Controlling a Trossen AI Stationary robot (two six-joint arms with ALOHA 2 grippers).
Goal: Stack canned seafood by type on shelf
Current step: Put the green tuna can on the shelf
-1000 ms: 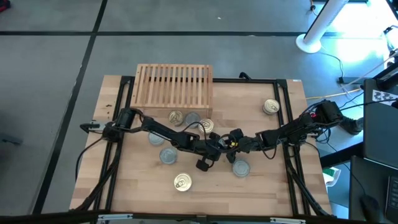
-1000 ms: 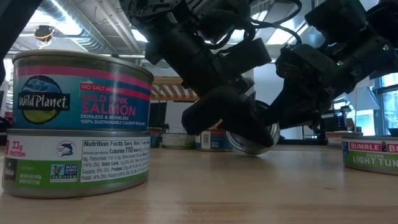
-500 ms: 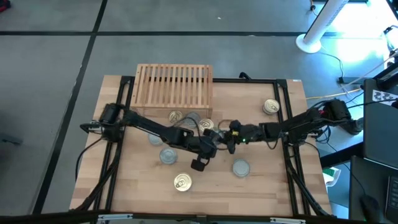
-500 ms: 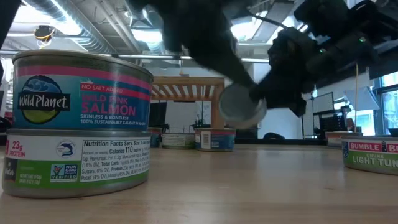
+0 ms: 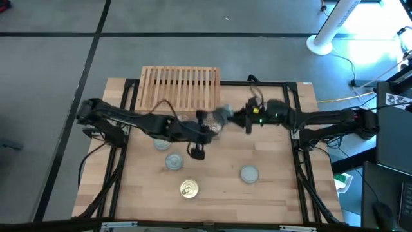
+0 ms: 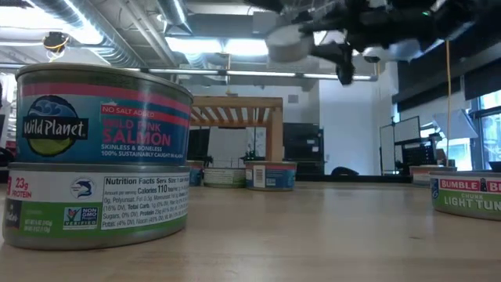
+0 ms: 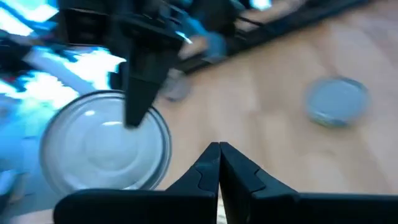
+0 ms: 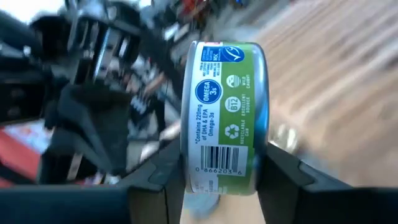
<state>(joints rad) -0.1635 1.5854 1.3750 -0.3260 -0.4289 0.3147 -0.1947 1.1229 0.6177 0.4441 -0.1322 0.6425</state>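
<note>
Above the table [image 5: 270, 193], right pincer [image 5: 226, 116] clamps a silver-lidded can [image 8: 222, 118], seemingly beside the shelf [image 5: 181, 87]; left pincer [image 7: 219, 163] pressed together.

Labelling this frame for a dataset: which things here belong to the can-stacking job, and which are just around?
Job:
- green-label can, clamped in right gripper
- loose cans, e.g. silver-lidded can
- slatted shelf
- left gripper, shut

Just around:
- white pole base

From above I see my right gripper [image 5: 226, 117] holding a silver-lidded can [image 5: 222, 115] near the shelf [image 5: 180, 88] at the tabletop's far edge. My left gripper [image 5: 201, 125] sits just beside it. Three cans lie toward the near edge.
</note>
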